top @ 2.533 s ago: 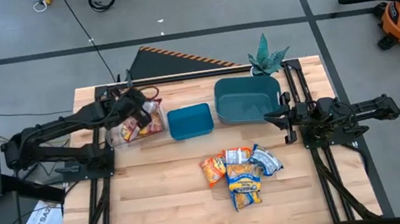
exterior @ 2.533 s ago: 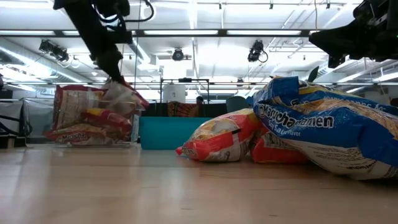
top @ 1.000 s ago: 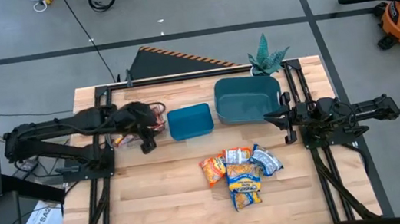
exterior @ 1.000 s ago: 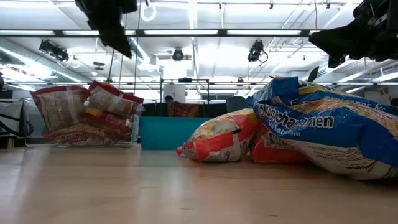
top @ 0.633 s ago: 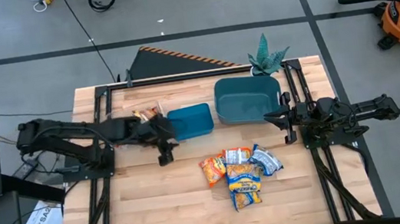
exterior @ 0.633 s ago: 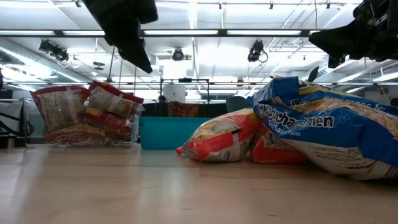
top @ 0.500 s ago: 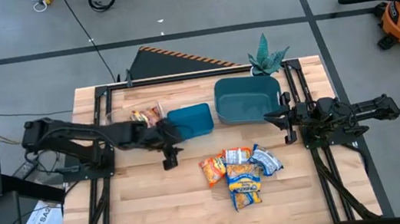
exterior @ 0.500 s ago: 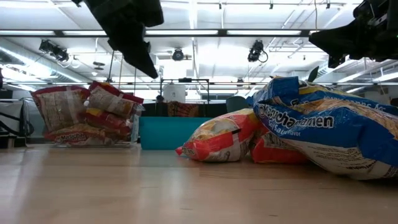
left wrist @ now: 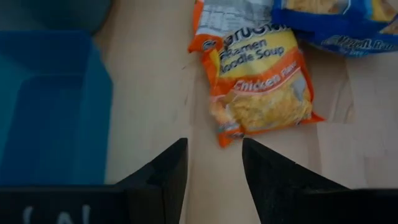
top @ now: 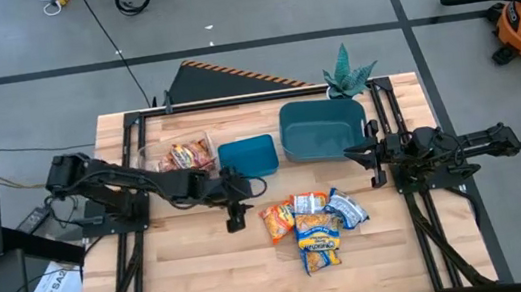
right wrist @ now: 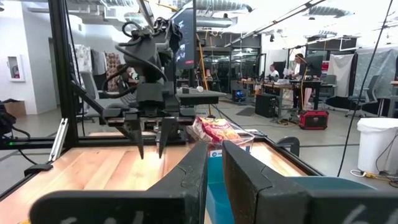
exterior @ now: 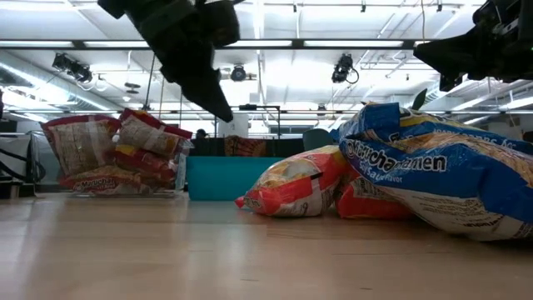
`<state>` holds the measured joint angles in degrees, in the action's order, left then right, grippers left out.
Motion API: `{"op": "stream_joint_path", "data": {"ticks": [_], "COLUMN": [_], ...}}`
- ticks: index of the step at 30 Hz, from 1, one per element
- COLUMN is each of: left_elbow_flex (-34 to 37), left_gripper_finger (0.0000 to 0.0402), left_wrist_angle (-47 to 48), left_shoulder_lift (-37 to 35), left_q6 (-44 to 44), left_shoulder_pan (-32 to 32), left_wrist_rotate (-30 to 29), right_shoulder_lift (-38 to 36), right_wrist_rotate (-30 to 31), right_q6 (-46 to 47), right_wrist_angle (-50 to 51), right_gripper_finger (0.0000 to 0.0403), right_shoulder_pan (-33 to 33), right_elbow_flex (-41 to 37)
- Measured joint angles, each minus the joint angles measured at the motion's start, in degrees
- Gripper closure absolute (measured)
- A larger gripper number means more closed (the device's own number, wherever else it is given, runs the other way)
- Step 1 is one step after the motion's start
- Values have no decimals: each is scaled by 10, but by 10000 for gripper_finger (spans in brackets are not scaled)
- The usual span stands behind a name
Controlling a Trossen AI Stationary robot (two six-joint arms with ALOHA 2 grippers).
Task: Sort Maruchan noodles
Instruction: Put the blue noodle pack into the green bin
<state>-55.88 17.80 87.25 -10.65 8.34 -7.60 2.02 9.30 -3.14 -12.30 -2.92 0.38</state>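
Observation:
Several Maruchan packets lie in a loose pile (top: 311, 225) on the table's near middle: an orange chicken packet (left wrist: 258, 87) at the pile's left edge, a blue one (exterior: 441, 175) and a blue-silver one (top: 347, 207). Red packets (top: 186, 156) sit in a clear box (exterior: 117, 154) at the back left. My left gripper (top: 234, 220) hovers open and empty just left of the pile; in its wrist view (left wrist: 214, 143) the orange packet lies ahead of the fingers. My right gripper (top: 357, 153) waits at the right, empty, with a narrow gap between its fingers (right wrist: 214, 152).
A small teal bin (top: 247, 158) and a larger teal bin (top: 319, 128) stand at the back middle, right of the clear box. Dark frame rails run down both sides of the table. Bare wood lies near the front edge. A plant (top: 347, 74) stands at the back.
My left gripper has gone from over the clear box toward the table's right and near edges, nearing the pile's left edge. It has opened and is empty. The red packets rest still in the clear box, and the pile has not moved.

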Motion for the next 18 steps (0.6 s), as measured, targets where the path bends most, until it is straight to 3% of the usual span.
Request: {"op": "stream_joint_path", "data": {"ticks": [8, 12, 18], "left_elbow_flex": [-131, -181, -191], "left_gripper_finger": [242, 242, 242], "left_wrist_angle": [18, 29, -14], "left_shoulder_lift": [110, 150, 169], "left_q6": [45, 135, 340], "left_shoulder_pan": [19, 18, 10], "left_wrist_rotate": [-2, -2, -2], "right_shoulder_lift": [1, 1, 2], "right_wrist_rotate": [0, -1, 0], "right_q6": [0, 0, 0], "right_wrist_angle": [-9, -10, -22], "right_gripper_finger": [348, 348, 348], "right_shoulder_pan": [0, 0, 0], "right_elbow_flex": [0, 0, 0]}}
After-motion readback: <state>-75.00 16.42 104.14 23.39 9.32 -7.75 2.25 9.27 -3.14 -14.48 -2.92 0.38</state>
